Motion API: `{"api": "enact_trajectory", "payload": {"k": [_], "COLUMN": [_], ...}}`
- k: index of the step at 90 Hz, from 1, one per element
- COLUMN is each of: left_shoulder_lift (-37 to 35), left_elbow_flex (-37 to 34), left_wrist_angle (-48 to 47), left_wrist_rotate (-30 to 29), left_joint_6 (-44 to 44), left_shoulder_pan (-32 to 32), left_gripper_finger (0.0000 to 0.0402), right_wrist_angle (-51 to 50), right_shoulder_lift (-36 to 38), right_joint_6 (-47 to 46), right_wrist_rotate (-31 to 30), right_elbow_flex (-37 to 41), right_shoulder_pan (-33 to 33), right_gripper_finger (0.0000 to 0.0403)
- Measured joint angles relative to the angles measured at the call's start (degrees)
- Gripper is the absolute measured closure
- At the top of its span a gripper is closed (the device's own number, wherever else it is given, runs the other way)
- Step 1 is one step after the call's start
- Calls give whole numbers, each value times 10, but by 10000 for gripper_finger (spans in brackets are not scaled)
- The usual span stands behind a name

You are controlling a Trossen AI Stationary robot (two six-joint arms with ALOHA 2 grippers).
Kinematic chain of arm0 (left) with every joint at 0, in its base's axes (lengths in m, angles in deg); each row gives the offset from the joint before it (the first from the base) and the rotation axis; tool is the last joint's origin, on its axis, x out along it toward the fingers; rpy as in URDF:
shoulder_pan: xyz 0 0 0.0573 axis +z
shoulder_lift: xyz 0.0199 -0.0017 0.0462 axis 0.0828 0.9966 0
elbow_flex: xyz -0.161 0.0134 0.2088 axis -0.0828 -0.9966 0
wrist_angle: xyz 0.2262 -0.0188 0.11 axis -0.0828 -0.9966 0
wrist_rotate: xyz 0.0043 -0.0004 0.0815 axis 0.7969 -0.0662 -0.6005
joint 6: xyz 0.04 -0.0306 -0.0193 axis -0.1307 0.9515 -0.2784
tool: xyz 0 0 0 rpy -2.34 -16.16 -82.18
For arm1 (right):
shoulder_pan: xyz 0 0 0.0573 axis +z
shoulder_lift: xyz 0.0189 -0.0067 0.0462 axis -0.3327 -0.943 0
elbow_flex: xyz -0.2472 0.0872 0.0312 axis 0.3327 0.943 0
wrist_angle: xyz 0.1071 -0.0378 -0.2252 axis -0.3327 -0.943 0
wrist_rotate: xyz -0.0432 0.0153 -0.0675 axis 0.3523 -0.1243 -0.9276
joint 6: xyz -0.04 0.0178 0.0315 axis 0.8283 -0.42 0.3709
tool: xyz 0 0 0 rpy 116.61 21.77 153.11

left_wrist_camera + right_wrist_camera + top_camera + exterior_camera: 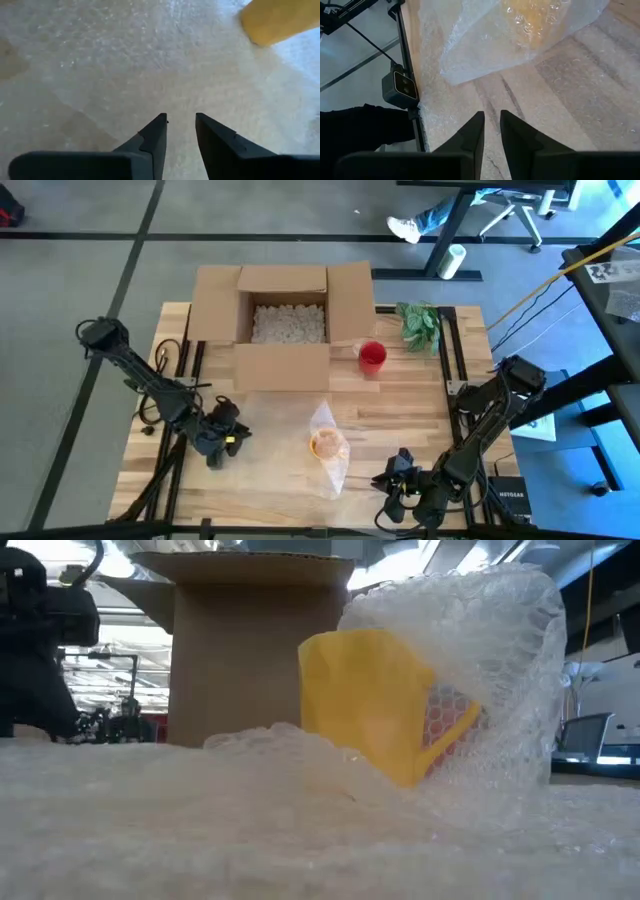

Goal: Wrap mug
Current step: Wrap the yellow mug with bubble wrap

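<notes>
yellow mug [327, 444] stands upright mid-table [400, 405], partly under bubble wrap [328, 452] (handle still exposed). left tool [222, 442] and right tool [398, 480] flank it, both narrowly parted, holding nothing.

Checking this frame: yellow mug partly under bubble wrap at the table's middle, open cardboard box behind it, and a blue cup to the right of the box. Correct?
Not quite: the cup beside the cardboard box is red, not blue, as the high view shows. The rest holds: the yellow mug sits partly covered by bubble wrap at the table's middle, with the open box behind it.
</notes>
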Motion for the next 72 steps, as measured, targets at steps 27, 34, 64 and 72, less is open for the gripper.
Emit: {"api": "enact_trajectory", "payload": {"k": [27, 34, 64, 72], "left_shoulder_lift": [-93, -95, -94, -94], "left_elbow_flex": [5, 5, -48, -79], "left_wrist_angle": [-113, -143, -99, -4], "left_wrist_rotate": [0, 5, 19, 18], "left_joint_6": [32, 58, 136, 121], "left_shoulder_pan": [-4, -12, -31, -31], "left_gripper_finger": [318, 318, 318, 318], "right_wrist_angle": [0, 0, 8, 14], "right_shoulder_lift": [0, 0, 0, 0], "right_joint_6": [3, 3, 3, 3], "right_wrist_rotate": [0, 0, 0, 0], "right_elbow_flex": [0, 0, 0, 0], "right_shoulder_pan": [0, 0, 0, 0], "right_gripper_finger": [354, 354, 354, 354]}}
